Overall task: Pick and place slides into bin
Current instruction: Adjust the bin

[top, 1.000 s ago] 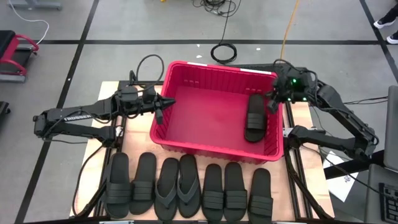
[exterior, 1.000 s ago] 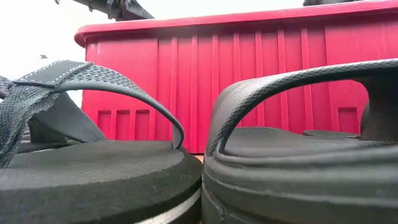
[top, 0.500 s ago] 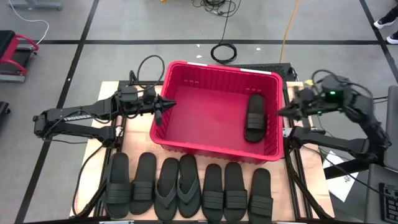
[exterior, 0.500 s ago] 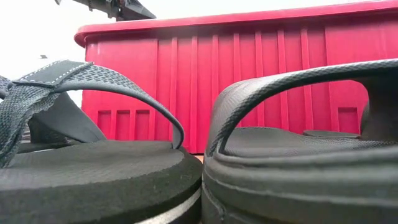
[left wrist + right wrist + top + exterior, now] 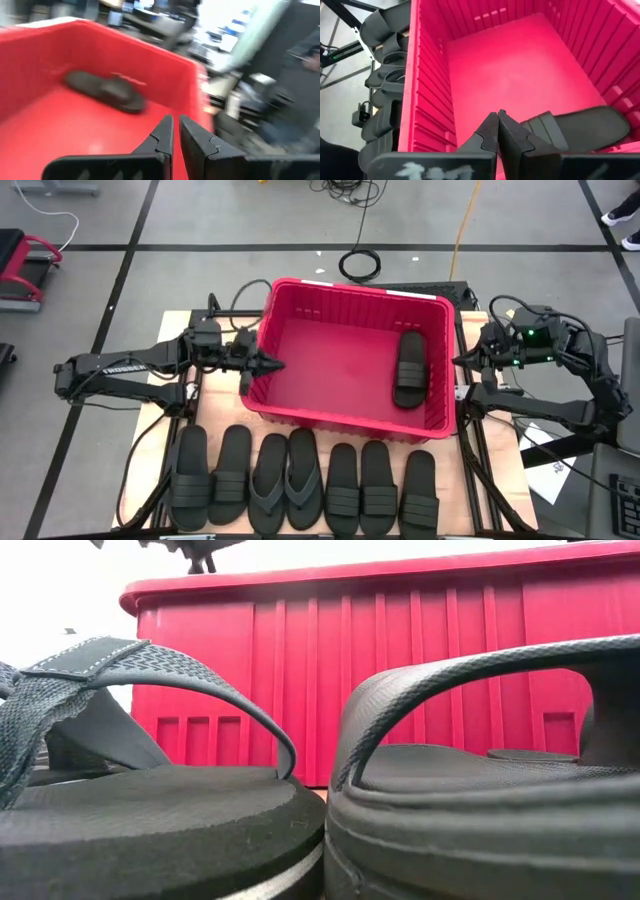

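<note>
Blocking the low view, two sandals (image 5: 300,800), bin (image 5: 400,660) interior hidden

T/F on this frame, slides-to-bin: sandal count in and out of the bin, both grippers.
1. One sandal lies in the bin. True.
2. Five sandals wait in the row in front of the bin. False: seven.
3. The left gripper grips a sandal. False: shut, holding nothing, at the bin's left wall.
4. The right gripper is shut and empty. True.
5. Two flip-flops are in the row. True.
</note>
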You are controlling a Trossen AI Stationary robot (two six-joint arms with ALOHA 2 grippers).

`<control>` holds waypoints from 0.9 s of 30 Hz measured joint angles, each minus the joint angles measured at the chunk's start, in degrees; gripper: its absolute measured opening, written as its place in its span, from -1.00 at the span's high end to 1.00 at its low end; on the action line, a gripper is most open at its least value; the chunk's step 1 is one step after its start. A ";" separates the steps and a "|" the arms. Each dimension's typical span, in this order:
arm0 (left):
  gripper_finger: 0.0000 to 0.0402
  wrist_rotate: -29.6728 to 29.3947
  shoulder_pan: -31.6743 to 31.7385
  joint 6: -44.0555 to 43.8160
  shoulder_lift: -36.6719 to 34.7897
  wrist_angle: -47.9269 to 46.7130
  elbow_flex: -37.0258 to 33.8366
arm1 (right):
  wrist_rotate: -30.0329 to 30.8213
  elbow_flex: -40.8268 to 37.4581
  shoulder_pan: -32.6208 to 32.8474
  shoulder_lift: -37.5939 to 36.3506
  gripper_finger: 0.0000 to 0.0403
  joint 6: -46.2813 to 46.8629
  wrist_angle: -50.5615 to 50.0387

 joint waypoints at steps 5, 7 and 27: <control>0.87 2.41 -5.80 0.75 0.00 0.86 0.00 | -6.81 0.00 0.01 0.27 1.00 -1.82 1.57; 0.87 2.38 -7.57 0.75 0.02 0.83 0.00 | -11.63 0.00 0.02 0.38 1.00 -2.77 3.02; 0.87 -11.04 -19.17 -0.17 0.07 -4.62 0.00 | -29.56 1.68 4.60 1.81 1.00 6.58 5.45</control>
